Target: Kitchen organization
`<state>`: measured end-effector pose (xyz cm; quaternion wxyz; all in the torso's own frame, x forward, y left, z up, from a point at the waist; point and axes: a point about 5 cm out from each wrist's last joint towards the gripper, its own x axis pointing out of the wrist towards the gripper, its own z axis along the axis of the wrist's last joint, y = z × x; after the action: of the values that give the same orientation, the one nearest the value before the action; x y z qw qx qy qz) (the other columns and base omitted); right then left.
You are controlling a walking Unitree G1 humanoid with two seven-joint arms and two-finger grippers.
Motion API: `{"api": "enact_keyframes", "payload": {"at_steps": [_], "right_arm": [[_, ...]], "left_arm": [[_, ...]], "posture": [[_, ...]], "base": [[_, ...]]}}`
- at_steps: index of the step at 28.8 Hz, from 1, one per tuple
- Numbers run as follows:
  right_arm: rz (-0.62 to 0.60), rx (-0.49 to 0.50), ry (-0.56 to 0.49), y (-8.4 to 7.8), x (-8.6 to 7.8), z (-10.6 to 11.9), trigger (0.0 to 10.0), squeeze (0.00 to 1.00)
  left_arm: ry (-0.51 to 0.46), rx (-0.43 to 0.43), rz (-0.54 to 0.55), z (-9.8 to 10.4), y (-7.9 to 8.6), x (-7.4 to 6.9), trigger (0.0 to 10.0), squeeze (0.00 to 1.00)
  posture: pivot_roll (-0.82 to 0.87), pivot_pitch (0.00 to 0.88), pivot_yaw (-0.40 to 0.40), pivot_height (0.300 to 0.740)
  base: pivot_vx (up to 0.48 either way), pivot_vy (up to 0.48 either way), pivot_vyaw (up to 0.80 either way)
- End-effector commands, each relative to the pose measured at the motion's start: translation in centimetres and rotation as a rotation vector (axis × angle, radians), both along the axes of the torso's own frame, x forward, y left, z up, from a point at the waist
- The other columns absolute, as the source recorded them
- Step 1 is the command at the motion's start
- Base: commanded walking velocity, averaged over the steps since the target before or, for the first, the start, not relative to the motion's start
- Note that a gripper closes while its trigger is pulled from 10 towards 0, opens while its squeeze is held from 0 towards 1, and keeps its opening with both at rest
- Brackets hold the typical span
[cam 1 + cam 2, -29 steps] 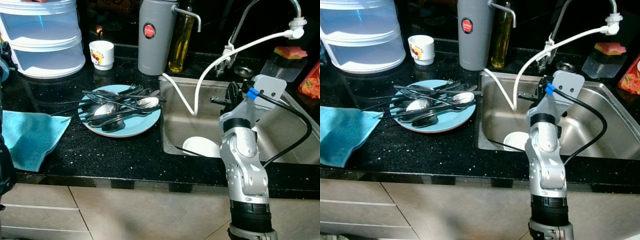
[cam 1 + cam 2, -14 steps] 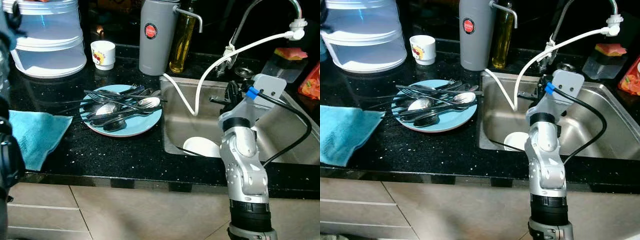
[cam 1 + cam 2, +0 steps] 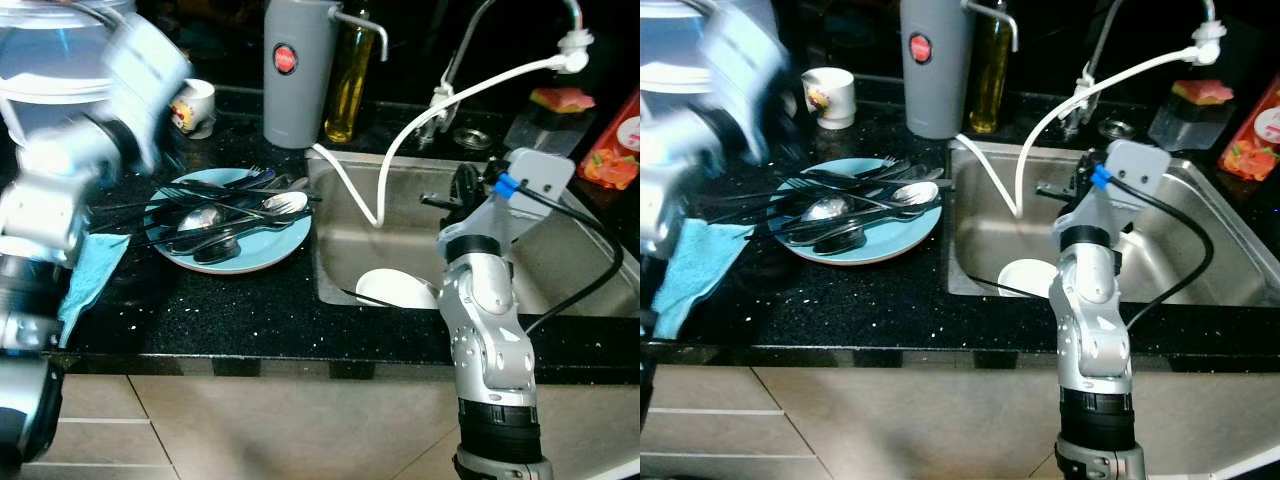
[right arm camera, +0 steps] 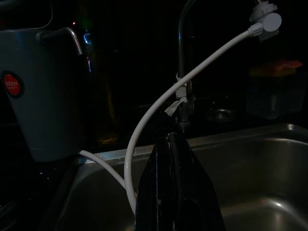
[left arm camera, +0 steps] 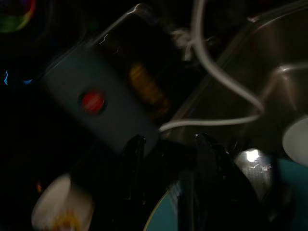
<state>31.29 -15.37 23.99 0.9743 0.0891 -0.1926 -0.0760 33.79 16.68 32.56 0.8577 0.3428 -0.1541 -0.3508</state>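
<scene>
Cutlery [image 3: 232, 208], shiny metal, lies heaped on round pale-blue plate [image 3: 270, 250].

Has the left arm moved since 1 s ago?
Yes. The left arm has swung up over the counter, blurred, next to the blue plate; earlier it was at the frame's left edge.

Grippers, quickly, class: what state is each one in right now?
Left gripper: open, empty, fingers apart above the blue plate of cutlery.
Right gripper: shut, empty, over the sink.

Black speckled counter [image 3: 240, 300] with steel sink [image 3: 585, 265] above beige cabinets [image 3: 250, 425].
</scene>
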Motion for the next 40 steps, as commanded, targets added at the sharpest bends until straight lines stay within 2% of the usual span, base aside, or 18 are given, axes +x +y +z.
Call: {"api": "enact_keyframes", "payload": {"at_steps": [1,2,3,4,5,6,8,9,10,12,16,17,18,26,29,33,40], "right_arm": [[-0.010,0.010,0.010,-0.3,0.1,-0.2,10.0,0.00],[-0.011,0.010,0.010,-0.3,0.0,-0.2,10.0,0.00],[-0.011,0.010,0.010,-0.3,0.0,-0.2,10.0,0.00],[-0.011,0.010,0.012,-0.3,0.0,-0.2,10.0,0.00],[-0.011,0.010,0.012,-0.3,0.0,-0.2,10.0,0.00],[-0.011,0.010,0.014,-0.3,0.0,-0.3,10.0,0.00],[-0.008,0.010,0.017,-0.2,0.0,-0.4,10.0,0.00],[-0.008,0.010,0.017,-0.2,0.0,-0.4,10.0,0.00],[-0.005,0.011,0.018,-0.1,0.0,-0.4,10.0,0.00],[-0.004,0.011,0.018,-0.1,0.0,-0.4,10.0,0.00],[-0.003,0.013,0.018,0.0,0.0,-0.4,10.0,0.00],[-0.003,0.014,0.018,0.0,0.1,-0.4,10.0,0.00],[-0.003,0.015,0.018,0.1,0.1,-0.4,10.0,0.00],[-0.009,0.015,0.020,-0.1,0.0,-0.5,10.0,0.00],[-0.007,0.016,0.017,0.0,0.1,-0.4,10.0,0.00],[-0.008,0.017,0.017,-0.1,0.1,-0.4,10.0,0.00],[-0.010,0.015,0.018,-0.2,0.0,-0.4,10.0,0.00]], "left_arm": [[-0.035,0.160,0.024,-0.7,0.0,-0.4,10.0,0.00],[-0.057,0.228,0.053,-1.2,0.0,-0.3,10.0,0.00],[-0.057,0.228,0.053,-1.2,0.0,-0.3,10.0,0.00],[-0.065,0.283,0.074,-1.9,-0.1,-0.3,10.0,0.00],[-0.065,0.283,0.074,-1.9,-0.1,-0.3,10.0,0.00],[-0.053,0.317,0.086,-2.5,-0.1,-0.5,10.0,0.00],[0.025,0.368,0.034,-4.0,-0.3,-1.8,10.0,0.00],[0.025,0.368,0.034,-4.0,-0.3,-1.8,10.0,0.00],[0.075,0.394,0.007,-4.5,-0.1,-2.5,10.0,0.00],[0.080,0.404,0.011,-4.5,0.1,-2.6,10.0,0.00],[0.083,0.439,0.045,-4.6,0.9,-2.1,10.0,0.00],[0.079,0.472,0.071,-4.7,1.2,-1.6,10.0,0.00],[0.061,0.543,0.111,-5.1,1.5,-1.0,10.0,0.00],[0.071,0.652,0.142,-6.0,0.9,-0.6,10.0,0.00],[0.057,0.705,0.173,-6.2,0.5,0.3,10.0,0.00],[0.026,0.740,0.202,-6.0,0.5,0.9,10.0,0.00],[0.008,0.746,0.221,-5.8,0.2,1.6,10.0,0.00]], "posture": [[0.24,0.000,-0.056,0.740],[0.24,0.000,-0.056,0.740],[0.24,0.000,-0.056,0.740],[0.24,0.000,-0.056,0.740],[0.24,0.000,-0.056,0.740],[0.24,0.000,-0.057,0.740],[0.24,0.000,-0.059,0.740],[0.24,0.000,-0.059,0.740],[0.24,0.000,-0.057,0.740],[0.24,0.000,-0.057,0.740],[0.25,0.000,-0.054,0.740],[0.25,0.000,-0.054,0.740],[0.24,0.000,-0.053,0.740],[0.24,0.000,-0.054,0.740],[0.24,0.000,-0.053,0.740],[0.24,0.000,-0.055,0.740],[0.24,0.000,-0.058,0.740]], "base": [[0.000,0.000,0.00],[0.000,0.000,0.00],[0.000,0.000,0.00],[0.000,0.000,0.00],[0.000,0.000,0.00],[0.000,0.000,0.00],[0.000,0.000,0.00],[0.000,0.000,0.00],[0.000,0.000,0.00],[0.000,0.000,0.00],[0.000,0.000,0.00],[0.000,0.000,0.00],[0.000,0.000,0.00],[0.000,0.000,0.00],[0.000,0.000,0.00],[0.000,0.000,0.00],[0.000,0.000,0.00]]}}
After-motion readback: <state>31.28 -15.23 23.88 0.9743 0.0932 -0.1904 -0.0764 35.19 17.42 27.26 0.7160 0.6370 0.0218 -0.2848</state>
